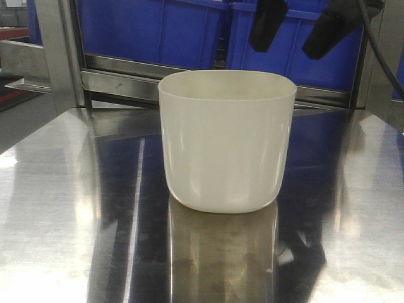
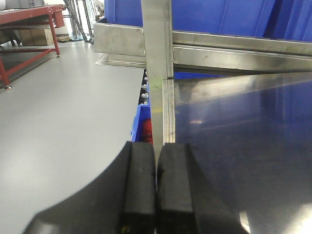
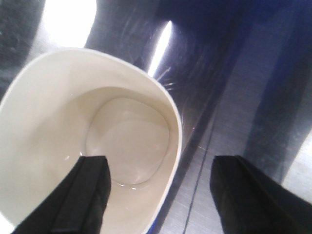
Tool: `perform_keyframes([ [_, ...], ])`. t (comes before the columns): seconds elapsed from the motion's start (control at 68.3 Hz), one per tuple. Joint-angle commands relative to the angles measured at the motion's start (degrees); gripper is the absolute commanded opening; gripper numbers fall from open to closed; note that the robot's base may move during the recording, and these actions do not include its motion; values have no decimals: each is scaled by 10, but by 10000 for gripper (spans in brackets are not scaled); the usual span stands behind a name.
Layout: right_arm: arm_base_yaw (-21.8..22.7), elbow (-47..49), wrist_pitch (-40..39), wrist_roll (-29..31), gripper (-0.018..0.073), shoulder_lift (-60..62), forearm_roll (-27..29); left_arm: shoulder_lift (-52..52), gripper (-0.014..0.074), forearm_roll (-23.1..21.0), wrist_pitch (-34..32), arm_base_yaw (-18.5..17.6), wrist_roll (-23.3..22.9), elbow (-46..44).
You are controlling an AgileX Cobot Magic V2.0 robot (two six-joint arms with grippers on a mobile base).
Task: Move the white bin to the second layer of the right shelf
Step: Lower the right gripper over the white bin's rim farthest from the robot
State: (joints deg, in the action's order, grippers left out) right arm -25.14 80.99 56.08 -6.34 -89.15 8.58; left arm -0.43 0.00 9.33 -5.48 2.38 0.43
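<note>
A smooth reflective steel counter [image 1: 63,221] spreads before deep-blue rectangular plastic crates [image 1: 145,28], with a red metal-framed workbench [image 2: 34,10] standing on the pale grey floor [image 2: 63,112].

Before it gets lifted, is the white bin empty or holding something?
Empty. The white bin stands upright, and the right wrist view shows only its bare bottom.
</note>
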Motion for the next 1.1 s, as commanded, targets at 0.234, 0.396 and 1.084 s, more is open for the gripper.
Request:
perform_keyframes([
  [0.234,0,26,7,2,551,-18,5,-8,85,0,-49,-3,-2,21],
  [0.396,0,26,6,2,551,-36,2,-8,85,0,-49,-3,-2,21],
  [1.084,0,27,-7,2,551,-105,-9,-8,85,0,-49,-3,-2,21],
])
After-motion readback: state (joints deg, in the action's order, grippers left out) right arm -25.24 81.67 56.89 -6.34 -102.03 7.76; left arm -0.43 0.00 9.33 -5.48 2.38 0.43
